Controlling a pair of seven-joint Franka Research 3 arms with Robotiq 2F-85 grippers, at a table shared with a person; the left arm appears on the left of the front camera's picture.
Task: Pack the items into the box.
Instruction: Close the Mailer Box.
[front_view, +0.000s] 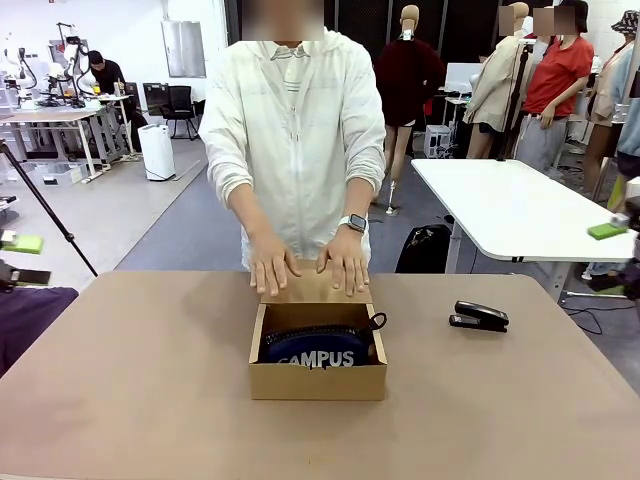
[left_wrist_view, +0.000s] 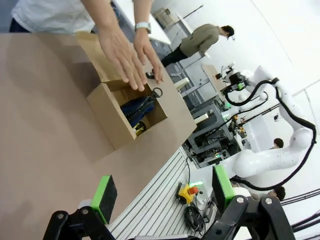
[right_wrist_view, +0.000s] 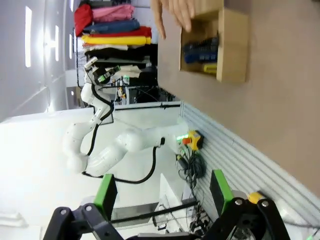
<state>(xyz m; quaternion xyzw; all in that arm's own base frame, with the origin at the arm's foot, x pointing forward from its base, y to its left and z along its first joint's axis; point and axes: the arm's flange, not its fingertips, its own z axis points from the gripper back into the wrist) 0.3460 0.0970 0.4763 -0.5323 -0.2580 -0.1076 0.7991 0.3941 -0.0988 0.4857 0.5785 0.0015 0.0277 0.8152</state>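
Looking across the counter (front_view: 130, 380), you get only the upper part of the navy CAMPUS pouch (front_view: 316, 347). The front wall of the cardboard box (front_view: 318, 382) cuts off its lower half and clips the lettering. The pouch lies inside the box, filling most of it, with a dark loop poking up at the right rear corner.

The utility knife (left_wrist_view: 139, 131) is hard to make out. From the left wrist it is only a yellow sliver wedged between the pouch and the box's near wall, and the right wrist gives you the same sliver.

The flap lid (front_view: 310, 292) stands open at the far side. It is largely covered by the person's watch-wearing hand (front_view: 346, 262) and other hand (front_view: 270, 265), both held in the air above it.

The box sits near the middle of the counter, apart from every edge, with bare surface on both sides. A black stapler (front_view: 479, 317) lies well apart to the right.

Your left end effector (left_wrist_view: 164, 192) has its jaws spread wide and holds nothing. It is back near the counter's robot-side edge. Your right end effector (right_wrist_view: 163, 192) is likewise spread and empty, off beyond that edge.
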